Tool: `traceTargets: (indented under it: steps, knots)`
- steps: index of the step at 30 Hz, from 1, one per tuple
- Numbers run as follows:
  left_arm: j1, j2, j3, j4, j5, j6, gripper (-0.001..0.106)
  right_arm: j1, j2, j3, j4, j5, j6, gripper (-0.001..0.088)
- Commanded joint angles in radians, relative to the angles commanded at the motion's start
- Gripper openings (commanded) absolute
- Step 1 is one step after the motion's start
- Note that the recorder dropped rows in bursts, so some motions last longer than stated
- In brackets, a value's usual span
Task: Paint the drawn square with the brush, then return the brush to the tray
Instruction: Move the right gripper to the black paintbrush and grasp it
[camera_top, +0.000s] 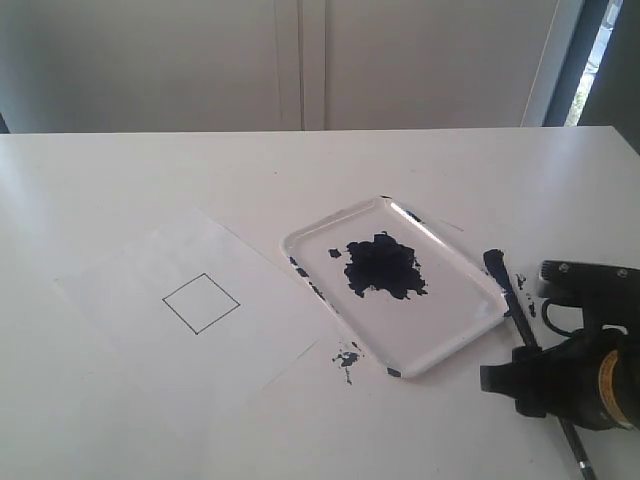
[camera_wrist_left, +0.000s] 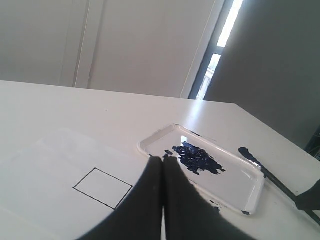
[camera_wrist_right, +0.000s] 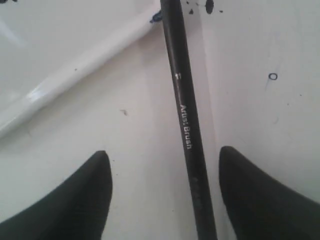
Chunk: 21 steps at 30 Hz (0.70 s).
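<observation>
One brush (camera_top: 508, 300), lying flat on the desk (camera_top: 150, 180) just right of the tray (camera_top: 445, 320), outside its rim.
Long axis: diagonal in the exterior view. The dark tip points to the upper left, near the tray's right edge, and the handle end runs to the lower right corner.
Look: thin black handle with pale lettering, "Arts Brush", and a dark blue tip.
Right hand (camera_wrist_right: 162, 152): at the lower right of the exterior view, over the middle of the handle. Its jaws are spread wide with one finger on each side of the brush, neither touching it, and it grips nothing.
Left hand (camera_wrist_left: 163, 159): fingers pressed together with nothing between them.
Tray: glossy white with rounded corners, centre of frame, with a dark blue blot (camera_top: 382, 266) in its middle.
Square (camera_top: 201, 303): thin black outline, blank inside, on a paper sheet (camera_top: 130, 290) left of centre.
Desk: white, with blue flecks (camera_top: 347, 357) at the tray's near corner.
Room: pale panelled wall behind, and a bright window strip (camera_top: 590, 60) at the upper right.
</observation>
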Motion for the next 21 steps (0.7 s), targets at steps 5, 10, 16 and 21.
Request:
traceTargets:
  steps: [5,10,16,21]
  knots:
    - [0.0,0.0,0.0,0.0,0.0,0.0,0.0,0.0,0.008,0.001,0.008,0.062,0.0,0.0483]
    - [0.0,0.0,0.0,0.0,0.0,0.0,0.0,0.0,0.019,0.006,0.008,0.062,0.0,0.0483]
    - [0.0,0.0,0.0,0.0,0.0,0.0,0.0,0.0,0.058,0.024,0.008,0.065,0.0,0.048]
    - [0.0,0.0,0.0,0.0,0.0,0.0,0.0,0.0,0.065,0.024,0.008,0.06,0.0,0.0354]
